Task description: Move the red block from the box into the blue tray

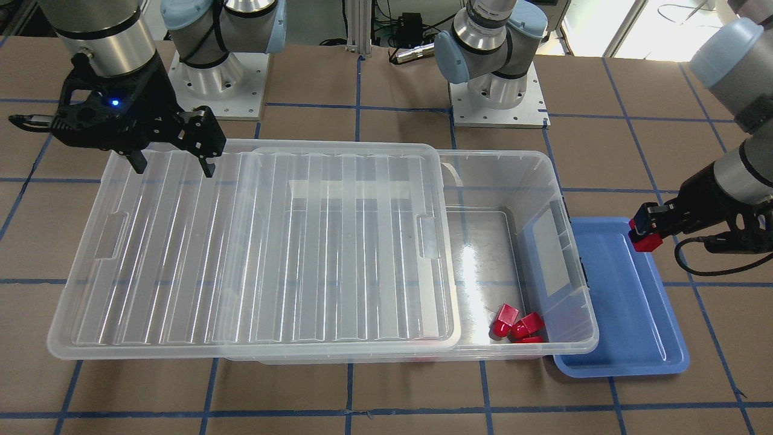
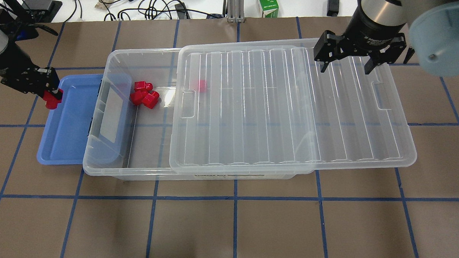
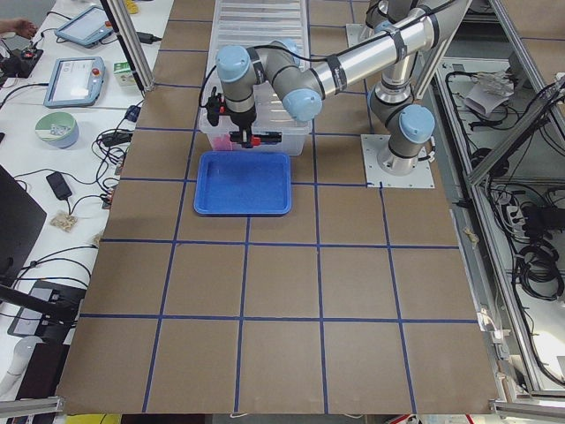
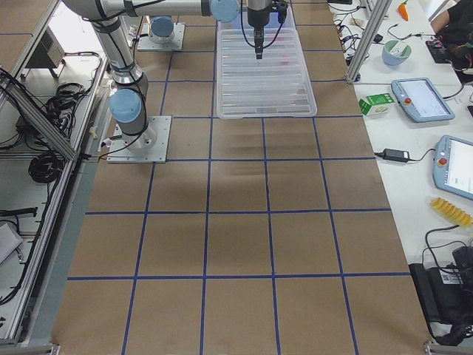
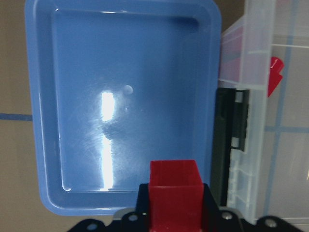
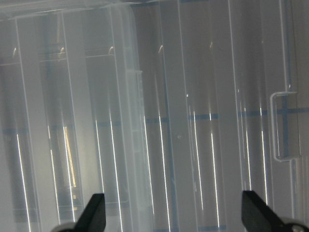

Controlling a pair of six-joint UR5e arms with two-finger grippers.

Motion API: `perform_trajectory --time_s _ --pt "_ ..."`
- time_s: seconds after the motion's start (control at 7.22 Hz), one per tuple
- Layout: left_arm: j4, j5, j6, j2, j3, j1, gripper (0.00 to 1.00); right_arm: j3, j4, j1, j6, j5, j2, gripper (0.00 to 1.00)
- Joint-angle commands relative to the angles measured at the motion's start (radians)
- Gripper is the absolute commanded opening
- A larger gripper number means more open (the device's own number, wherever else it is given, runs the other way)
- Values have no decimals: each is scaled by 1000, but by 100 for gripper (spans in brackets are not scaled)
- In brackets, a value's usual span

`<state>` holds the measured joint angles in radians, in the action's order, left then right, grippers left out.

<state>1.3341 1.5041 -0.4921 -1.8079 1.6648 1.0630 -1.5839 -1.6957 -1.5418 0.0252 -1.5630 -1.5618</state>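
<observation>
My left gripper (image 1: 645,232) is shut on the red block (image 1: 647,241) and holds it over the blue tray's (image 1: 628,314) edge nearest the robot. The left wrist view shows the block (image 5: 175,193) between the fingers with the tray (image 5: 120,96) below and ahead. The overhead view shows the same gripper (image 2: 52,98) at the tray's (image 2: 67,131) far corner. The clear box (image 1: 583,266) stands beside the tray, and its ribbed lid (image 1: 241,241) is slid aside, leaving the tray end uncovered. My right gripper (image 1: 175,166) is open above the lid's far end (image 6: 176,215).
Three red blocks (image 2: 144,95) lie bunched in the box's open end. Another red block (image 2: 202,85) shows through the lid. The lid (image 2: 291,108) overhangs the box on the robot's right. Brown table with blue tape lines all around.
</observation>
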Motion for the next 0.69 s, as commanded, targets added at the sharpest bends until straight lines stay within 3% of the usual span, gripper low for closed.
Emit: perform_trajectory --time_s 0.0,0.28,0.55 --pt "-218 2 -42 -94 76 -26 0 -11 4 189 -233 6 0 100" --pt "-251 -4 -28 -155 84 -26 0 -15 -5 328 -458 -3 40 100" --pt "-294 -2 -14 -202 101 -28 0 -15 -22 357 -513 -15 110 100"
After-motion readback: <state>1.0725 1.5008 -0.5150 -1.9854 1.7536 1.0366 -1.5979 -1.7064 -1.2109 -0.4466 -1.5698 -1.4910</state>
